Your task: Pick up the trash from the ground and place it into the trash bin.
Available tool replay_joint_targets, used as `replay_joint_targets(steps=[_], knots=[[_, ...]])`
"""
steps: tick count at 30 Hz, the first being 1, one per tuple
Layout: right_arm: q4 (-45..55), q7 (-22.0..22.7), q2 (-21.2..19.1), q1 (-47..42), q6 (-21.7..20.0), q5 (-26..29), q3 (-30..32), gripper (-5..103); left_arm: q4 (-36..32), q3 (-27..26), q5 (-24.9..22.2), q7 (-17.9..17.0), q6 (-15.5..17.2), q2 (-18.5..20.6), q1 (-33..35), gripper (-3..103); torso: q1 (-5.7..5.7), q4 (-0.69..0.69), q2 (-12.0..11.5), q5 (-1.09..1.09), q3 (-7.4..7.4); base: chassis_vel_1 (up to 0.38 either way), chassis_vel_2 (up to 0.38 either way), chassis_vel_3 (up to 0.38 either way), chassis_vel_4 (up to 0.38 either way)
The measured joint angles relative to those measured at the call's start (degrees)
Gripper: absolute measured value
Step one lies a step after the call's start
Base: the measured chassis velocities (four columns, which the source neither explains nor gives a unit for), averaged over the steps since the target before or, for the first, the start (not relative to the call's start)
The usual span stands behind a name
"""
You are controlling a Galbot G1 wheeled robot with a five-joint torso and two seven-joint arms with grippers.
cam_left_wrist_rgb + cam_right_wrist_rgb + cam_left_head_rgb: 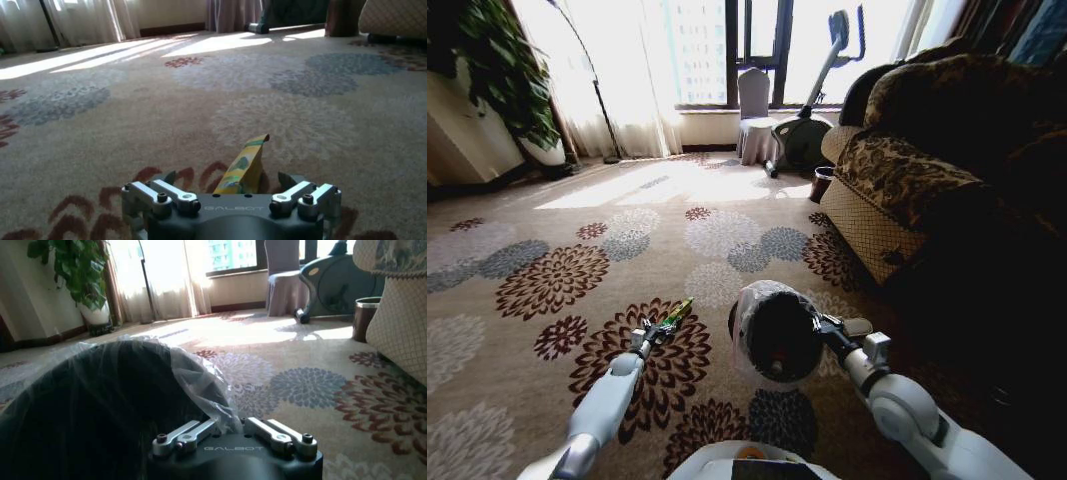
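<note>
A green and yellow foil wrapper point(674, 314), the trash, lies on the flowered carpet. In the left wrist view the wrapper point(244, 164) runs forward from between the spread fingers. My left gripper point(655, 328) point(228, 179) is low over the carpet, open, with a finger on each side of the wrapper's near end. The trash bin point(776, 335) is black with a clear bag liner. It is tipped so its dark mouth faces the head camera, just right of the wrapper. My right gripper point(819, 322) point(230, 426) is shut on the bin's lined rim point(200, 385).
A patterned sofa point(907, 180) fills the right side, with a small dark bin point(822, 183) at its far end. An exercise bike point(802, 140) and a covered chair point(754, 120) stand by the window. A potted plant point(507, 80) is far left. Open carpet point(577, 250) lies ahead.
</note>
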Motion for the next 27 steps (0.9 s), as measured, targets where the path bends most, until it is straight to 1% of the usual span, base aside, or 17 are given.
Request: replay_joint_targets(steps=[27], knots=[[0.0, 0.0, 0.0, 0.0, -0.1, 0.0, -0.1, 0, -0.1, -0.1, 0.0, -0.1, 0.1, 0.0, 0.1, 100, 0.0, 0.0, 0.0, 0.0, 0.0, 0.0, 0.0, 0.0, 0.0]])
